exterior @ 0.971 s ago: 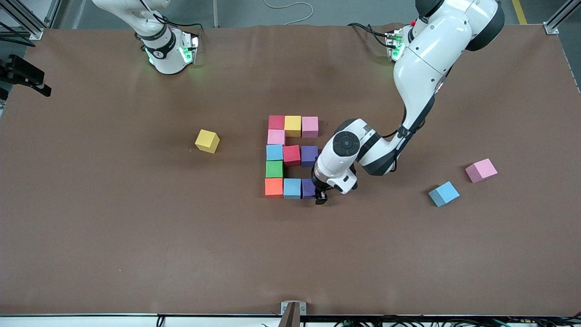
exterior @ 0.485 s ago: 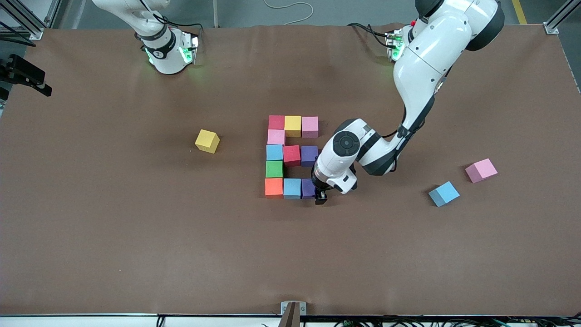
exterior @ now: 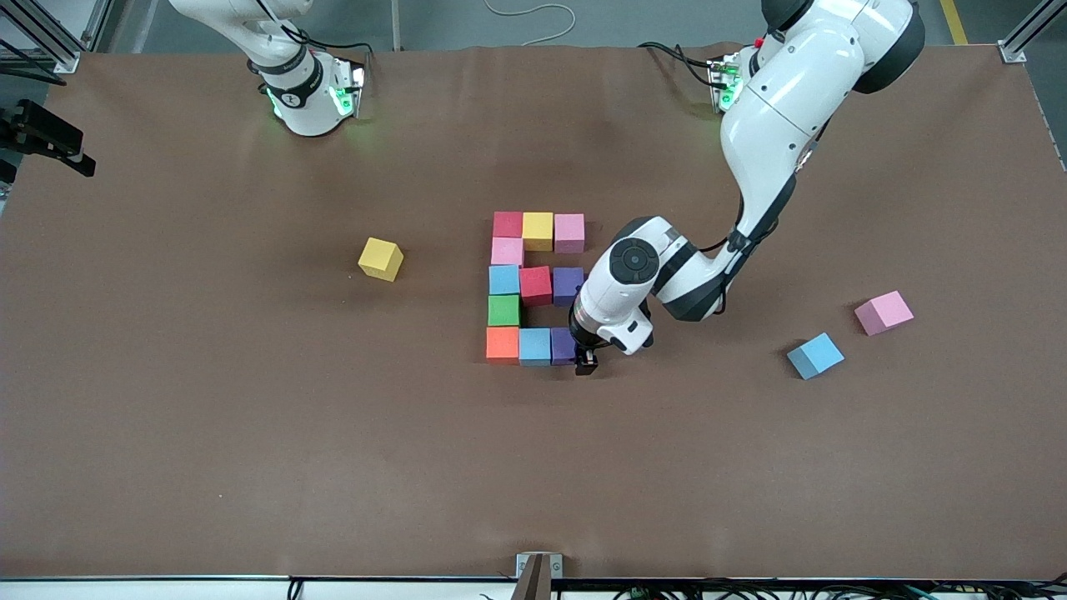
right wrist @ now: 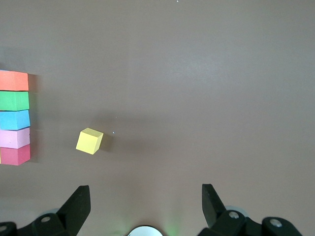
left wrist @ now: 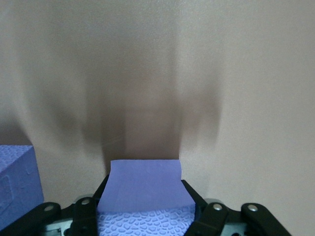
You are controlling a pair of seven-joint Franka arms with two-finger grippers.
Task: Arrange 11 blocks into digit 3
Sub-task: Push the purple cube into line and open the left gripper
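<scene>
Gripping purple block [left wrist: 143,186] by side faces, left pincer [exterior: 586,360] low at digit's nearest row, touching blue block [exterior: 536,346]. Foam looks light, soft, squashable; mid-height grip best. Right pincer [right wrist: 145,201] wide, empty, waiting above surface [exterior: 250,433], away from yellow block [right wrist: 89,141].

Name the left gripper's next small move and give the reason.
Probably open the fingers and lift straight up. The left gripper is shut on the purple block, which already sits low beside the blue block, completing the bottom row.
</scene>
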